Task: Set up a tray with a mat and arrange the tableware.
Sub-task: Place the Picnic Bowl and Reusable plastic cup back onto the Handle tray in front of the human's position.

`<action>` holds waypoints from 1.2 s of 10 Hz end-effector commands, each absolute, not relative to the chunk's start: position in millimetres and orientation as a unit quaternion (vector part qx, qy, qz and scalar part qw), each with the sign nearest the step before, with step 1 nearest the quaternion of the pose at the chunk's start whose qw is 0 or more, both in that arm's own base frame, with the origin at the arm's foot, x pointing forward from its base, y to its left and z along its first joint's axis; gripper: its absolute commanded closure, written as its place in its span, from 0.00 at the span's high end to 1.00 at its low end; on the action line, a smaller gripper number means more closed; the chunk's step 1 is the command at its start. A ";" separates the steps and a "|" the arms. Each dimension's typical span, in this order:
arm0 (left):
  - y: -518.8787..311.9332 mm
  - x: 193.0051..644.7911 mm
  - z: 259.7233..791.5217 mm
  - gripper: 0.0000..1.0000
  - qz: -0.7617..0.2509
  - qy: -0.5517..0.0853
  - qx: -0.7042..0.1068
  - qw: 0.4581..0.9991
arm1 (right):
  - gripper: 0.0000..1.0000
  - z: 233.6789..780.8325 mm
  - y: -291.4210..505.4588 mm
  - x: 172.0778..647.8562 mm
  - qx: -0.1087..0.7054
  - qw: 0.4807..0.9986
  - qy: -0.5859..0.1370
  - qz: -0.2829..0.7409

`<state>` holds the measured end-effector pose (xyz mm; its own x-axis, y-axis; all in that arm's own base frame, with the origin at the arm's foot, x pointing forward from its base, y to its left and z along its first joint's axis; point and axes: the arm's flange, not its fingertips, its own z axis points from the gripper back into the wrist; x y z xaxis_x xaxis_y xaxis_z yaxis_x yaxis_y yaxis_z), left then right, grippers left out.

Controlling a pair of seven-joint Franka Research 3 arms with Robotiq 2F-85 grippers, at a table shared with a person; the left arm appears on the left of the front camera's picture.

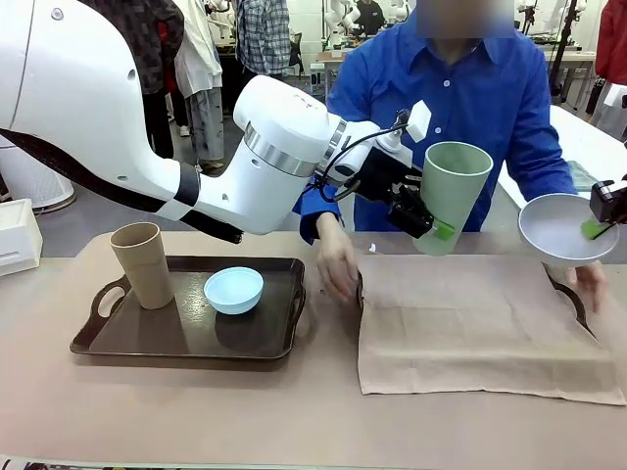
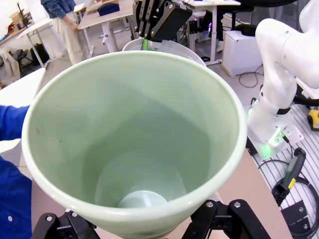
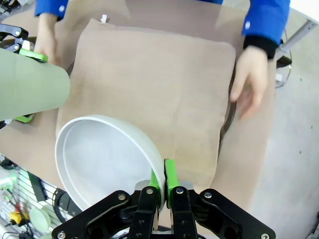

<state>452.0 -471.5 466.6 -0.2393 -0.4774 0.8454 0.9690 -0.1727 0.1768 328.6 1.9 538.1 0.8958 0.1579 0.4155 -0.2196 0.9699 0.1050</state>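
While the mat (image 1: pixel 480 328) is lying over its tray (image 1: pixel 570 292), the left gripper (image 1: pixel 438 225) is clamping the pale green cup (image 1: pixel 453 186) mouth-up above its left edge and the right gripper (image 3: pixel 162 181) is pinching the white bowl (image 3: pixel 99 159) by the rim above its right edge; beyond, the person's hands (image 1: pixel 338 266) are steadying it.

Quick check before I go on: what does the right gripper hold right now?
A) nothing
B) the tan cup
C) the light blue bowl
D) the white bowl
D: the right gripper is pinched shut on the rim of the white bowl, while the light blue bowl and the tan cup stand on the dark tray.
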 end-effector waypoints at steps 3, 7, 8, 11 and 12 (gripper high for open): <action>-473.7 452.9 468.9 0.00 -0.696 -0.375 -0.325 0.518 | 0.00 537.2 2.0 329.4 0.071 0.971 -0.209 0.096; -473.7 452.9 468.9 0.00 -0.696 -0.375 -0.325 0.518 | 0.00 537.2 2.0 329.4 0.071 0.971 -0.209 0.096; -473.7 452.9 468.9 0.00 -0.696 -0.375 -0.325 0.518 | 0.00 537.2 2.0 329.4 0.071 0.971 -0.209 0.096; -473.7 452.9 468.9 0.00 -0.696 -0.375 -0.325 0.518 | 0.00 537.2 2.0 329.4 0.071 0.971 -0.209 0.096; -473.7 452.9 468.9 0.00 -0.696 -0.375 -0.325 0.518 | 0.00 537.2 2.0 329.4 0.071 0.971 -0.209 0.096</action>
